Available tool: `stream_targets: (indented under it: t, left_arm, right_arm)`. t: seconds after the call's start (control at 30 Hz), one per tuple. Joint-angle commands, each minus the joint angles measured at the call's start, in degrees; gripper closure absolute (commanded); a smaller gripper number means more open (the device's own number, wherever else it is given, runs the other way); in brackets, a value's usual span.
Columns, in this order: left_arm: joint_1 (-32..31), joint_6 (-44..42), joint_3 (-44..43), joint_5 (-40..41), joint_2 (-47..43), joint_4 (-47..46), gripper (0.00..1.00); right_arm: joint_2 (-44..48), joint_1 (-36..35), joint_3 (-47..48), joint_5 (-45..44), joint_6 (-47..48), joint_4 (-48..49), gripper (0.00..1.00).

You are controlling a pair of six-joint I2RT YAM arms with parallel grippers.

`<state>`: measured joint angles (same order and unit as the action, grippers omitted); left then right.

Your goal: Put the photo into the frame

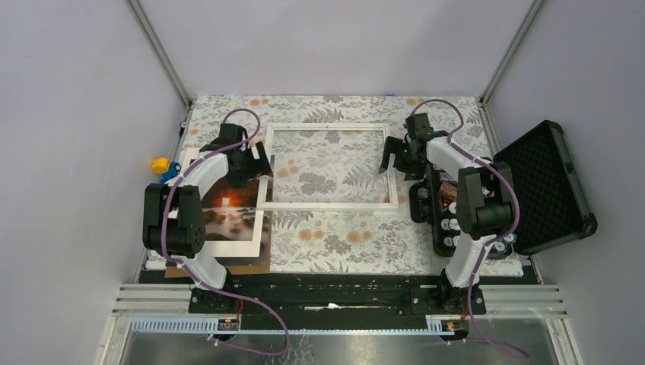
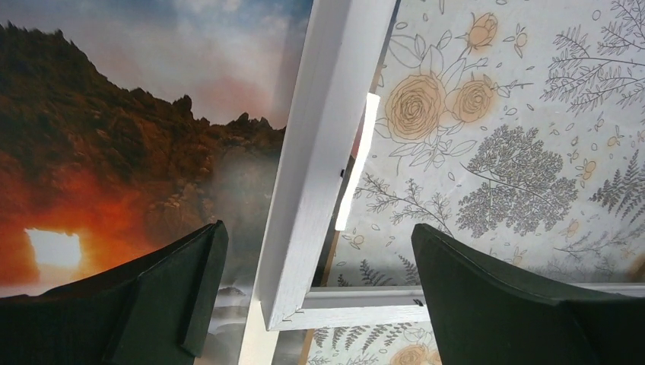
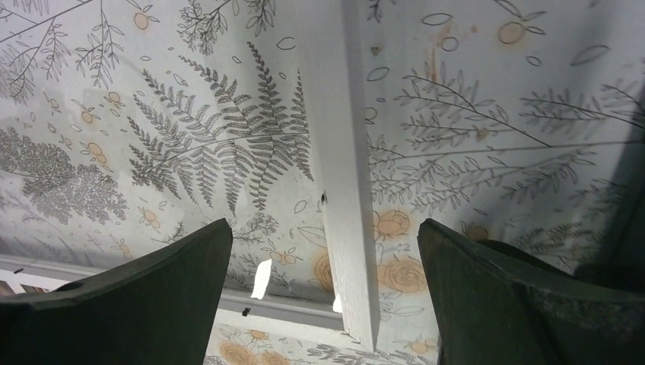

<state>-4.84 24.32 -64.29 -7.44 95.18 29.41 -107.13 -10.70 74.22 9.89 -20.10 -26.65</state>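
Note:
The white frame [image 1: 327,126] lies flat in the middle of the floral cloth. The photo [image 1: 232,217], dark rocks with an orange glow, lies at the left, and the frame's near left corner overlaps its edge. My left gripper [image 1: 255,163] is open above the frame's left bar. In the left wrist view that bar [image 2: 319,152] runs between the fingers of the gripper [image 2: 316,281], with the photo [image 2: 114,129] to its left. My right gripper [image 1: 395,160] is open above the frame's right bar [image 3: 342,152], which runs between the fingers of the gripper [image 3: 323,296].
A white mat [image 1: 239,247] lies on the photo and a brown backing board [image 1: 255,268] lies under it. An open black case [image 1: 544,182] with small items [image 1: 456,220] stands at the right. A yellow and blue object [image 1: 161,166] sits at the left edge.

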Motion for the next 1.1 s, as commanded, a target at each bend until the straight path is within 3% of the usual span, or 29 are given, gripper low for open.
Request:
stream_targets:
  t: [0.0, 0.33, 0.53, 0.63, 0.77, 0.87, 0.93, 1.07]
  left_arm:
    - [0.55, 2.98, 1.35, -4.45, -1.58, -3.99, 0.01]
    - [0.53, 2.22, 3.79, -7.24, 0.81, -5.60, 0.03]
    - [-1.32, 0.05, -1.04, 2.21, 0.93, -2.27, 0.14]
    - [-2.24, -0.35, -4.23, 4.63, 3.26, -0.61, 0.32]
    - [-4.12, -1.38, -10.40, 9.71, 7.93, 2.76, 0.42]
    - [-5.08, -2.07, -11.22, 12.50, 8.75, 3.68, 0.43]
    - [-5.09, -2.22, -10.19, 12.81, 8.60, 3.44, 0.36]
    - [-5.09, -2.58, -8.77, 12.26, 8.52, 2.90, 0.44]
  right_arm:
    - [4.30, 0.42, -1.70, -4.17, -0.75, -1.71, 0.00]
    - [1.71, 0.42, -4.69, 3.63, -1.74, 3.79, 0.11]
    - [1.19, 0.42, -4.63, 4.61, -1.43, 4.42, 0.19]
    - [0.73, 0.46, -4.06, 4.24, -0.57, 4.25, 0.21]
    - [0.55, 0.42, -3.68, 3.83, 0.31, 4.11, 0.21]
    - [0.46, 0.46, -3.55, 3.94, 0.88, 4.07, 0.21]
    - [0.55, 0.42, -3.63, 3.83, 1.07, 4.10, 0.21]
    - [-0.01, 0.42, -3.49, 4.01, 1.11, 4.50, 0.21]
